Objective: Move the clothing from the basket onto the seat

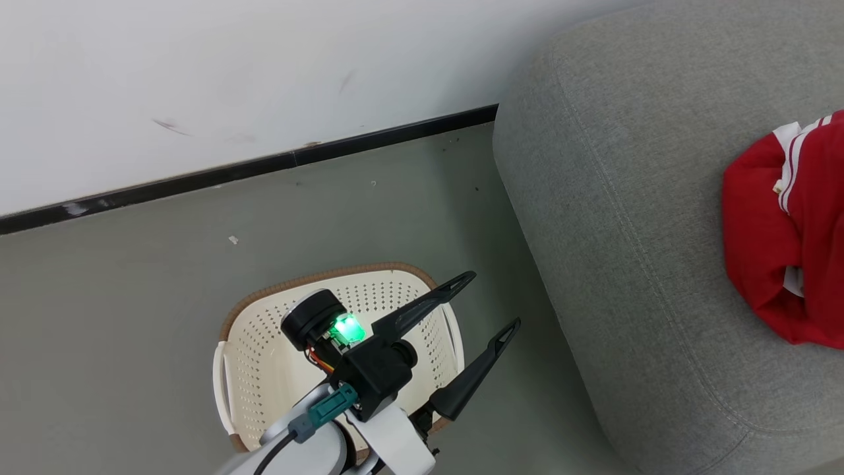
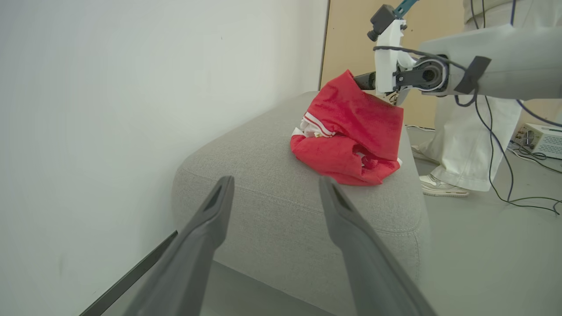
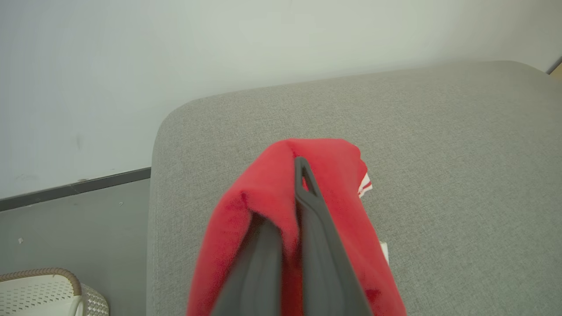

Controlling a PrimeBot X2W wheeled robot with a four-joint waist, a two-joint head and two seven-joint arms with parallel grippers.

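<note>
In the head view the basket (image 1: pixel 264 356) stands on the grey floor (image 1: pixel 119 316) at about 7 o'clock, cream-white and perforated with a brown woven-look rim. The left end effector (image 1: pixel 493 300) hangs over its 3 o'clock side, its two dark fingers spread wide with nothing between them. In the left wrist view the same fingers (image 2: pixel 210 219) frame the seat's near corner.

The seat (image 1: pixel 626 231) lies to the basket's 3 o'clock, just beside it. It is a big grey fabric cushion with rounded corners and a stitched seam running along its edge.

The clothing (image 1: pixel 784 231) sits on the seat top at the head view's 3 o'clock edge, well apart from the basket. It is soft, bright red cloth, crumpled into a heap, with white stripes and white trim showing at its 12 o'clock end. From the left wrist view the clothing (image 2: pixel 351 127) rests on the cushion with its lower folds. A striped band peeks out at 9 o'clock, and its top is drawn up into a peak at 12 o'clock.

That peak is held by the right end effector (image 3: pixel 300 169), whose fingers are pinched together on the red cloth, which drapes down both sides of them over the seat (image 3: pixel 439 153). A person's pale trouser legs (image 2: pixel 461 131) stand beyond the seat.
</note>
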